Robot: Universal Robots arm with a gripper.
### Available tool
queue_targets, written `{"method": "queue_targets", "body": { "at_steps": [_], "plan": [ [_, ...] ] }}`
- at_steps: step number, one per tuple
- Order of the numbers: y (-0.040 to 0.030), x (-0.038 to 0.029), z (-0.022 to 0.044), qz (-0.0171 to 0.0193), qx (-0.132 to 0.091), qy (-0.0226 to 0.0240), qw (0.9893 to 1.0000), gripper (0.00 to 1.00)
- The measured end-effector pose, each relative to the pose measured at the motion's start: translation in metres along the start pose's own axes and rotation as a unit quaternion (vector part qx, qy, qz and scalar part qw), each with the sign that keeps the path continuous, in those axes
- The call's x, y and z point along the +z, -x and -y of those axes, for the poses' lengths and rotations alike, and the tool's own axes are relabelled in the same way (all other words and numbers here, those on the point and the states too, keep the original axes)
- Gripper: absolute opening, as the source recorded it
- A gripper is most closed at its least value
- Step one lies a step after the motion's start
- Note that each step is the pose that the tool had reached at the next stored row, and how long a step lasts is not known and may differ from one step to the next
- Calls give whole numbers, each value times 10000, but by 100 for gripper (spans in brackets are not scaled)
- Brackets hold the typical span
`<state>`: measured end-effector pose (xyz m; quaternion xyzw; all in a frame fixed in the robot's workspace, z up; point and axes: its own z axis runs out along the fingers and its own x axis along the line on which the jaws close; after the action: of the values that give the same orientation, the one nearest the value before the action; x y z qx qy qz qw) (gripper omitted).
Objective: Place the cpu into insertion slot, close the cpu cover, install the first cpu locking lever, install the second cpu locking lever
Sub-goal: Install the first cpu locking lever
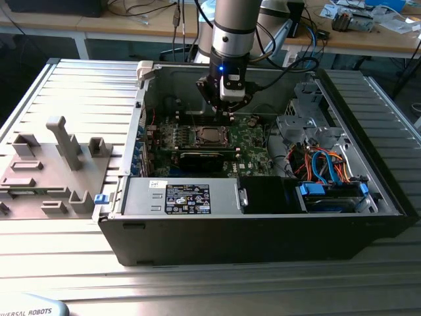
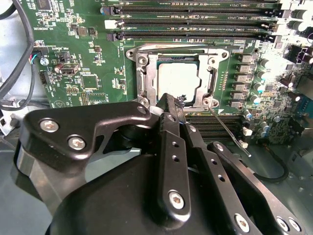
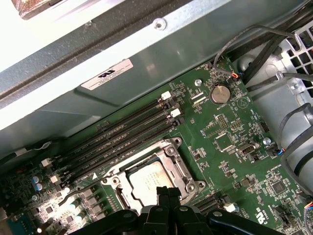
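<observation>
Nearest the wrist cameras, the gripper has its fingers pressed together on nothing, and the tip sits at the near edge of the insertion slot. Just beside that edge, a thin wire locking lever angles away from the slot's corner and is not hooked down, so the step in hand looks like seating a lever. Inside the slot the cpu lies flat, and the cpu cover is lowered around it, its square opening framing the metal top. To do this step well, the closed fingertips should probably act as one blunt pusher. They should meet the wire near its free end, press it down and toward the slot's side until it catches under its hook, and stay off the cpu's bare top and the small parts on the green board beside the slot. Beyond the slot run the long memory sockets, and beyond those the grey case wall.
</observation>
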<state>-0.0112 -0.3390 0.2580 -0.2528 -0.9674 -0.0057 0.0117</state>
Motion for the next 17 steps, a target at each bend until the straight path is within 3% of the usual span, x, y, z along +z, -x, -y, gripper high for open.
{"method": "queue_targets", "body": {
  "at_steps": [17],
  "plan": [
    [0, 0, 0, -1, -165, -4, 9999, 11]
  ]
}}
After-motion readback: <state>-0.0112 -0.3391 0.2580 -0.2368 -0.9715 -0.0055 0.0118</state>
